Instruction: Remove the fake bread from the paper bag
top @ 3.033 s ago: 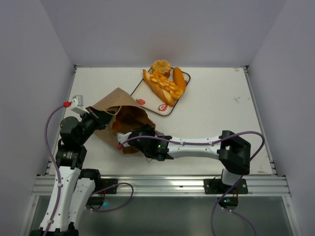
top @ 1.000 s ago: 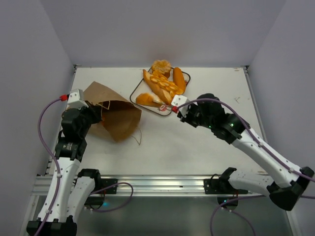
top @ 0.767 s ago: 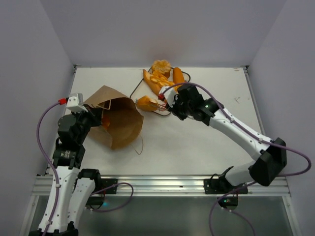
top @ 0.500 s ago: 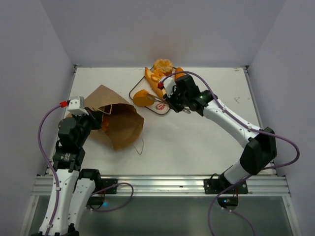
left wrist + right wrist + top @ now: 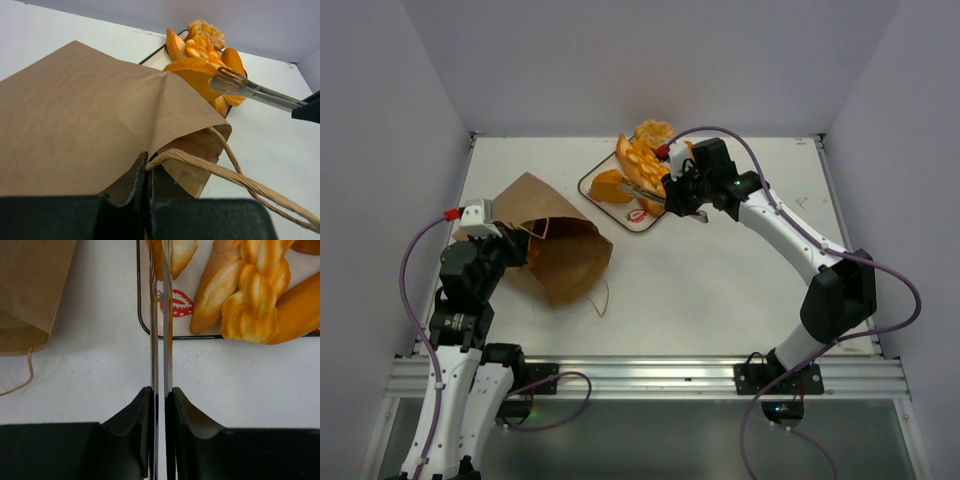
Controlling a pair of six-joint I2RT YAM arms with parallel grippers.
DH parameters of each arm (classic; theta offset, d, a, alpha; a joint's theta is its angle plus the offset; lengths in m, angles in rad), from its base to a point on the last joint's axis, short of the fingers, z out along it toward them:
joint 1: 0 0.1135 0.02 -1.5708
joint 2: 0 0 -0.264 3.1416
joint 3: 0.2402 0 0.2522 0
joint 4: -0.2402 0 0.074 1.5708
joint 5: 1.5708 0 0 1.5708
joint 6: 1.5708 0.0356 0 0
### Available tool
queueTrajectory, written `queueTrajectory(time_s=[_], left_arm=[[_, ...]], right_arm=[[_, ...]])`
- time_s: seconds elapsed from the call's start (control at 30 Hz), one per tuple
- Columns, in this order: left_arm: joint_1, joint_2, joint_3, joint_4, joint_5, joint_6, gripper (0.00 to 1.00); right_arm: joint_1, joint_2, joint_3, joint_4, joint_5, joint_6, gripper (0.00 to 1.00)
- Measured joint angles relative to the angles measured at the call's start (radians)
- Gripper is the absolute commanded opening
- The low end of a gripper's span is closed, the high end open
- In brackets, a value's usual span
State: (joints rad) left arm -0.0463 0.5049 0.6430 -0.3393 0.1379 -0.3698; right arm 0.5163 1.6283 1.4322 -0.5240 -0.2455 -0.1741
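Over on the left, the paper bag [image 5: 560,250] lay tipped on its side on the table [image 5: 740,270]. Its long axis ran from far left to near right, and its mouth gaped toward the near right. The left gripper [image 5: 148,167] was clamped fully shut on the bag's rim, pinching the paper and the root of a cord handle [image 5: 235,180] together. The top view hid that pinch behind the wrist; the left wrist view showed it plainly.

Moving right, one golden piece [image 5: 607,186] of the fake bread [image 5: 645,152] sat between the tips of metal tongs [image 5: 642,190]. It was clear of the bag, at the left corner of the strawberry-print tray [image 5: 636,215]; whether it touched the tray could not be told. Another piece was in the bag; the rest was piled on the tray.

The right gripper [image 5: 159,395] was squeezed down on the tongs' two blades, pressing them almost together. Its own view cut the held piece off at the top edge, but showed a braided loaf [image 5: 255,285] lying lengthwise beside it.
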Motion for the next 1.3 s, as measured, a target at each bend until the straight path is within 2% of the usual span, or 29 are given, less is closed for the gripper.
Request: queueTrajectory(time_s=[0.3, 0.67, 0.8, 0.83, 0.97, 1.07, 1.3], left_arm=[[0.000, 0.000, 0.000, 0.000, 0.019, -0.004, 0.00], [0.000, 0.001, -0.001, 0.001, 0.031, -0.005, 0.00], [0.000, 0.001, -0.004, 0.002, 0.035, -0.005, 0.00], [0.000, 0.001, -0.004, 0.002, 0.036, -0.005, 0.00], [0.000, 0.001, -0.004, 0.002, 0.041, -0.008, 0.00], [0.000, 0.001, -0.004, 0.002, 0.042, -0.008, 0.00], [0.000, 0.004, -0.011, 0.013, 0.084, -0.008, 0.00]], right_arm=[[-0.039, -0.022, 0.000, 0.037, -0.056, 0.074, 0.00], [-0.036, 0.108, -0.045, 0.106, -0.065, 0.132, 0.00], [-0.047, 0.108, -0.057, 0.126, -0.060, 0.132, 0.14], [-0.050, 0.108, -0.059, 0.130, -0.060, 0.132, 0.23], [-0.055, 0.108, -0.064, 0.128, -0.060, 0.128, 0.34], [-0.061, 0.108, -0.064, 0.127, -0.061, 0.127, 0.38], [-0.100, 0.080, -0.064, 0.121, -0.064, 0.126, 0.39]])
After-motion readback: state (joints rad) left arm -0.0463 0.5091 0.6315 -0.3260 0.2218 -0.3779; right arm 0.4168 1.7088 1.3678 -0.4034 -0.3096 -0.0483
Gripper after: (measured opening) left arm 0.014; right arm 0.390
